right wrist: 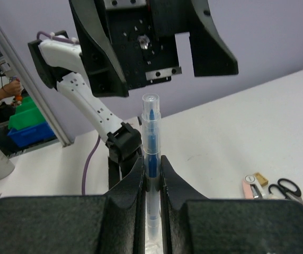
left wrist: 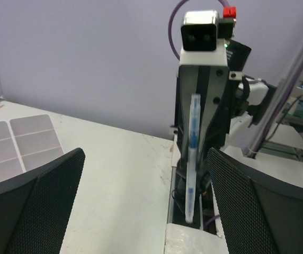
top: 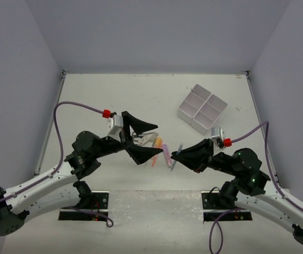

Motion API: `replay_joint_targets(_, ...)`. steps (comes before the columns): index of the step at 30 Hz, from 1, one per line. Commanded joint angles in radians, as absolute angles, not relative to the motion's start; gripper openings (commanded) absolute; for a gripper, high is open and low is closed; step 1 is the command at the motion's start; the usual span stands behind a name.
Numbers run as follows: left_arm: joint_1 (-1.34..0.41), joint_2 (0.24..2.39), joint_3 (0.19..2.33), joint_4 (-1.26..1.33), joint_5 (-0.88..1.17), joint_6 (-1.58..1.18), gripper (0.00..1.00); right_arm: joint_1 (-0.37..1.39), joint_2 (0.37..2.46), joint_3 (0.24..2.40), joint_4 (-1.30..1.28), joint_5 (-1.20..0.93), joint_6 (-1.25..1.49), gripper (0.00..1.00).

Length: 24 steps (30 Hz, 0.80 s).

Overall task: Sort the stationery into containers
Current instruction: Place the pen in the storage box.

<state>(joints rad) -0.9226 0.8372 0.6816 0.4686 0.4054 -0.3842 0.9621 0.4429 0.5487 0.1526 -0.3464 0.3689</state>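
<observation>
My right gripper (top: 183, 153) is shut on a clear pen with a blue core (top: 173, 163), holding it up above the table. In the right wrist view the pen (right wrist: 151, 132) stands upright between my fingers (right wrist: 133, 182). My left gripper (top: 159, 138) faces it with its jaws wide open and nothing between them. In the left wrist view the pen (left wrist: 193, 159) hangs just beyond my open fingers (left wrist: 40, 206). Scissors (top: 142, 138), a pink marker (top: 166, 153) and an orange marker (top: 154, 160) lie on the table below. The white six-compartment container (top: 202, 108) sits at the back right.
Black-handled scissors (right wrist: 289, 188) and a small pink eraser (right wrist: 249, 186) lie at the right in the right wrist view. The container (left wrist: 19, 143) is at the left in the left wrist view. Grey walls enclose the table on three sides.
</observation>
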Motion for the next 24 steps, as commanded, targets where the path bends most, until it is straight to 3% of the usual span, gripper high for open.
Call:
replay_joint_targets(1,-0.917,0.859,0.626,0.569,0.542,-0.447,1.00,0.965,0.407,0.596,0.168,-0.312,0.305,0.00)
replay_joint_targets(5,-0.917,0.905,0.558,0.795,0.656,-0.563,1.00,0.965,0.421,0.619,0.181,-0.340,0.294,0.00)
replay_joint_targets(15,-0.927,1.025,0.573,0.972,0.744,-0.642,0.95,0.966,0.463,0.642,0.224,-0.342,0.317,0.00)
replay_joint_targets(24,-0.967,1.121,0.619,0.971,0.718,-0.629,0.73,0.966,0.492,0.643,0.263,-0.358,0.322,0.00)
